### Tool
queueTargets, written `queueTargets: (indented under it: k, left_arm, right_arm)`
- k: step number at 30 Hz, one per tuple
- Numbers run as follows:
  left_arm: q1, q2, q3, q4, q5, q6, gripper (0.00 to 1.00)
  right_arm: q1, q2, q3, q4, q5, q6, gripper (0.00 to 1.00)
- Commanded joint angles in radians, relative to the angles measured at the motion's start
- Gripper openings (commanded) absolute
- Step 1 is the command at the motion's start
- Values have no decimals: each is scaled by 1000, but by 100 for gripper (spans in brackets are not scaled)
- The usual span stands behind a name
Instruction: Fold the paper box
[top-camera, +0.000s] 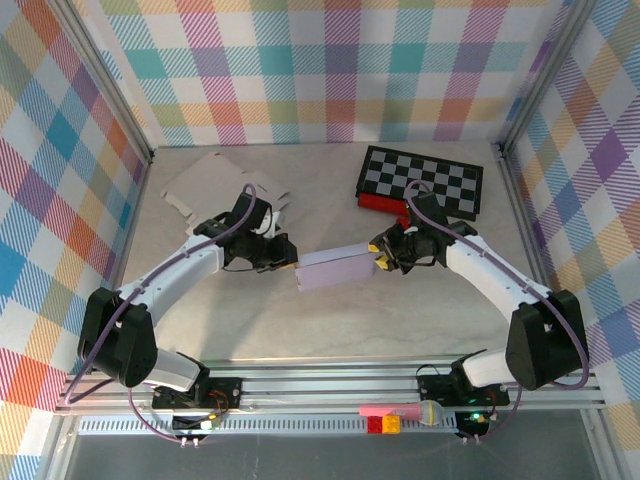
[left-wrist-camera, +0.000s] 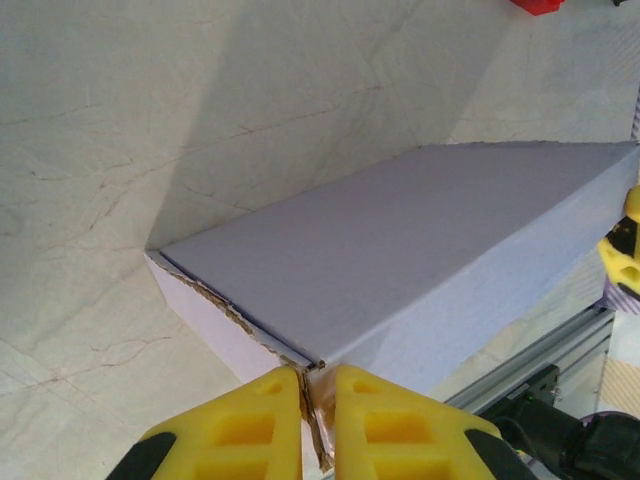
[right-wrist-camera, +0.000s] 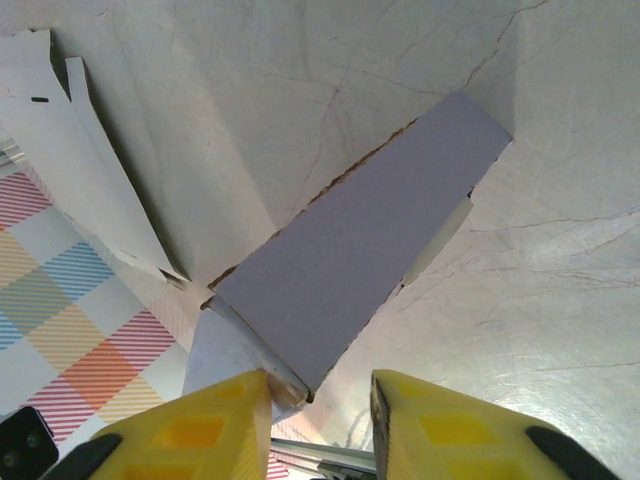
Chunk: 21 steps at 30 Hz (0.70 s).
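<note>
- Because the paper box (top-camera: 335, 269) is thin lavender card, closed into a long flat sleeve, expect it to be light, stiff along its panels and easily creased or torn at its ragged edges. It sits at the middle of the table (top-camera: 330, 335), spanning the gap between the two arms. You cannot tell whether it rests on the surface or hangs just clear of it.
- Take hold at an end flap or a folded edge. A squeeze across the broad face would probably buckle it.
- Left gripper (left-wrist-camera: 318, 385): the fingers are pinched together on a thin card edge at the box's left end.
- Right gripper (right-wrist-camera: 320, 385): the fingers stand apart with the box's right-end corner between them. One finger touches the flap and nothing is clamped.
- Flat card blank (top-camera: 215, 180): lies toward the far-left corner, well apart from the box.
- Chequered board (top-camera: 425, 180): lies toward the far-right corner, over a red piece (top-camera: 380, 203).
</note>
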Motion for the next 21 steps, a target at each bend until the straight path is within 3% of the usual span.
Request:
queueTargets:
  k: [1, 7, 15, 21]
  left_arm:
    - [-57, 47, -56, -69, -48, 50, 11]
    - [-131, 1, -48, 4, -99, 61, 6]
    - [-307, -39, -83, 124, -246, 70, 7]
    - [-392, 20, -116, 152, -210, 46, 12]
  right_arm:
    - [-2, 51, -32, -233, 87, -12, 27]
    - [-5, -19, -13, -236, 131, -74, 27]
    - [-14, -99, -33, -352, 115, -200, 28]
    - [-58, -227, -164, -411, 144, -230, 30]
